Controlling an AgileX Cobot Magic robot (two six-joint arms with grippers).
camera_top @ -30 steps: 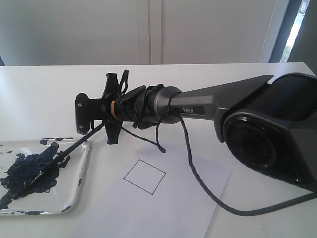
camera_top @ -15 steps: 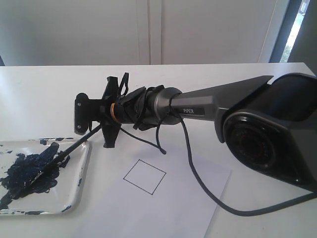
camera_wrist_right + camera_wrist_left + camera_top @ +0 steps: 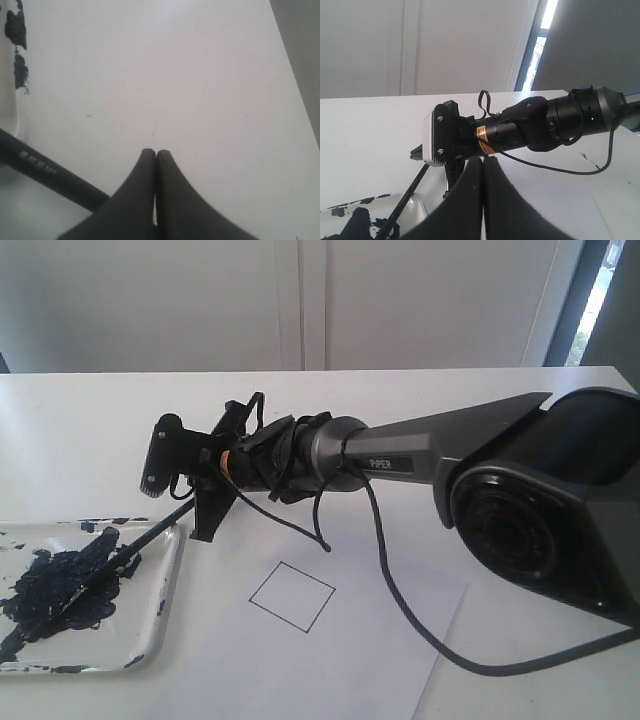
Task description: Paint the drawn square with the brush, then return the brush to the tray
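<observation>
"Two grippers on your screens: how do they stand?"

"My right arm reaches across the table (image 3: 80, 420) toward the tray (image 3: 165, 595). The right gripper (image 3: 155, 151) has its fingertips pressed together with nothing between them. The left gripper (image 3: 483, 161) is the same, tips closed on each other and empty, pointed toward the right arm's wrist."

"And the brush?"

"I see the brush (image 3: 130, 552) lying slantwise in the tray with its tip in the dark navy paint (image 3: 50, 590). Its handle crosses the tray's rim and ends just beside the right gripper. In the right wrist view the handle runs in behind one finger, and I cannot tell whether they touch."

"The square?"

"The drawn square (image 3: 291, 596) is only a thin black outline, white inside, tilted on the white paper sheet (image 3: 380, 650). In the exterior view it lies right of the tray and below my right arm. A black cable (image 3: 400, 615) droops from the arm across the sheet."
</observation>
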